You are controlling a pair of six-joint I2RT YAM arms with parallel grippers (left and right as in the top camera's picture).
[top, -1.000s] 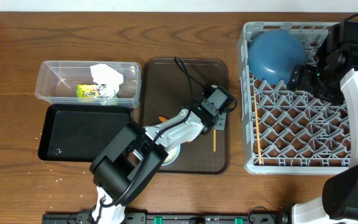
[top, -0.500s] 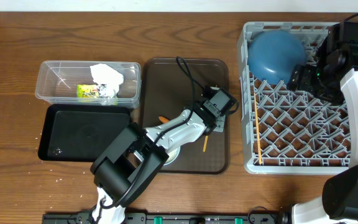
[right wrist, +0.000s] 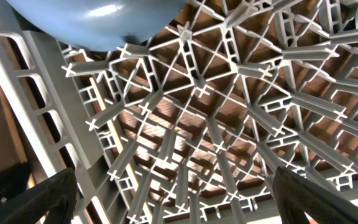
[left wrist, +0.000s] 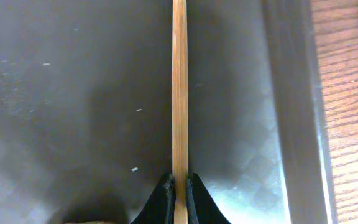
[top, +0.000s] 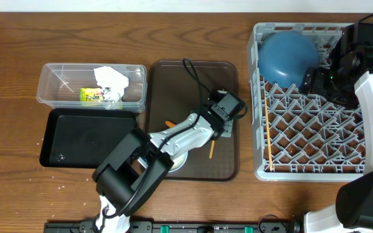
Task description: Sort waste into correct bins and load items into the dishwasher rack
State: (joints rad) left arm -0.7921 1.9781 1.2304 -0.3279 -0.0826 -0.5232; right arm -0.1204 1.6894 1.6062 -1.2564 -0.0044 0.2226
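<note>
Pale wooden chopstick point(left wrist: 179, 74), thin and straight, sits clamped in left tool point(left wrist: 179, 182); right tool point(right wrist: 179, 196) gapes.

White links, black joints, a looping black cable point(top: 198, 79), and the left hand point(left wrist: 179, 193) has black tips.

Ahead of the left gripper point(left wrist: 179, 186), a chopstick point(left wrist: 179, 87) runs straight out from the pinched jaws. Bare tray point(left wrist: 73, 112) floor lies free to its left. The tray's raised rim bars the right, with table point(left wrist: 350, 93) beyond. Under the right gripper point(right wrist: 179, 208) and its spread jaws, rack point(right wrist: 197, 124) pegs stand close below. The bowl point(right wrist: 104, 18) blocks ahead-left.
</note>
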